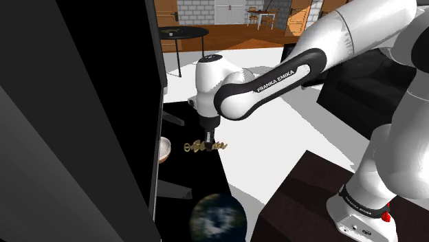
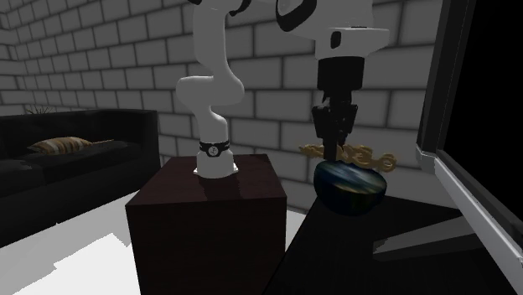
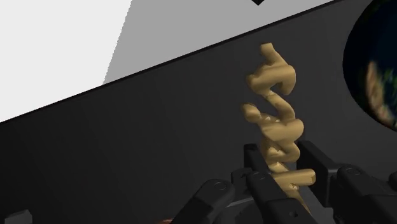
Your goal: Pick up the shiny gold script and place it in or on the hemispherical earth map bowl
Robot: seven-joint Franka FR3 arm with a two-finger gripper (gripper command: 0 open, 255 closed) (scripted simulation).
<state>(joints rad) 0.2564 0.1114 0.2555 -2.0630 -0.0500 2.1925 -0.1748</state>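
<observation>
Dark tabletop (image 1: 206, 185) is stretching away from the shoulder camera, and nearest on it the earth map bowl (image 1: 218, 216) is sitting upright, blue and mottled. Beyond it the gripper (image 1: 208, 139) is pointing straight down and clasping the gold script (image 1: 204, 146) between its black fingers (image 3: 316, 162), the jaws narrowed onto the lettering. The script is hanging roughly level and clear of the table, near the bowl but off to its side rather than over it, as the wrist view is showing. Farther on, a pale pinkish dish (image 1: 165, 149) is resting by a tall dark panel (image 1: 155, 103); far behind, a round black table (image 1: 182, 32) is standing on a pale floor. The pick is looking done to me. Carrying the script across over the bowl, lowering it and letting go are what is remaining.
</observation>
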